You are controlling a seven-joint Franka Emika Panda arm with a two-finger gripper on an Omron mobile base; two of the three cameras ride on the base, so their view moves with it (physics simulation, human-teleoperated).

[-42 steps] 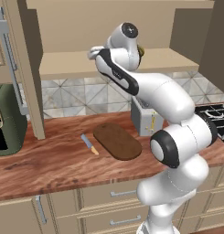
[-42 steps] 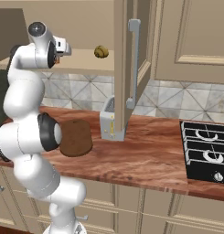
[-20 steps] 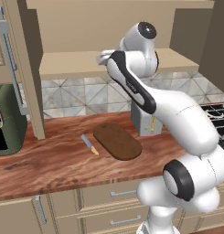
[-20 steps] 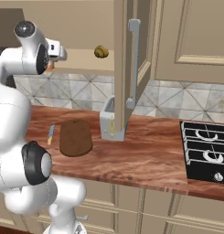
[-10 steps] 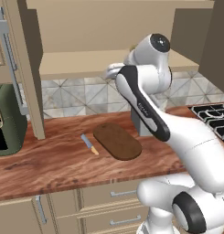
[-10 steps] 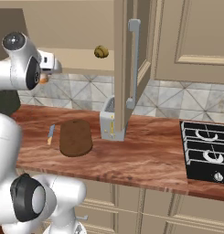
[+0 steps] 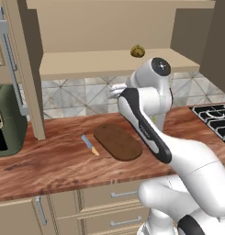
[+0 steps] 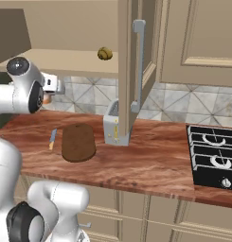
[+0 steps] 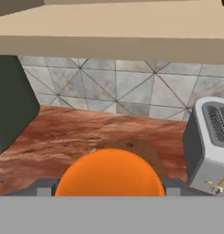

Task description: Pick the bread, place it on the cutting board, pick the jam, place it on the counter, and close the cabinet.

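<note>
Now, bread: the orange bread (image 9: 109,172) sits right at the gripper (image 8: 53,94), its round body bulging up between the finger tips in the hand view.
Grip: closed on the bread, as far as I can judge; the fingers themselves are mostly hidden behind the bread.
Key relation: the counter (image 7: 54,160) lies straight below the held bread, with the cutting board (image 7: 117,142) under and slightly ahead of the hand, so the set-down spot should be on the board, not the bare wood beside it.
Board axis: its long side runs from the back wall toward the counter's front edge.
Jam: the jam (image 7: 137,51) is on the shelf of the cabinet (image 8: 136,61), up and to the right of the gripper, not on the board.
Cabinet: doors stand open.
Nearby: a small knife (image 7: 90,144) lies just left of the board; a toaster (image 9: 209,141) stands to its right.
Change: over the last two seconds the arm has swung out from the shelf and down, carrying the bread lower, in front of the tiled wall.
</note>
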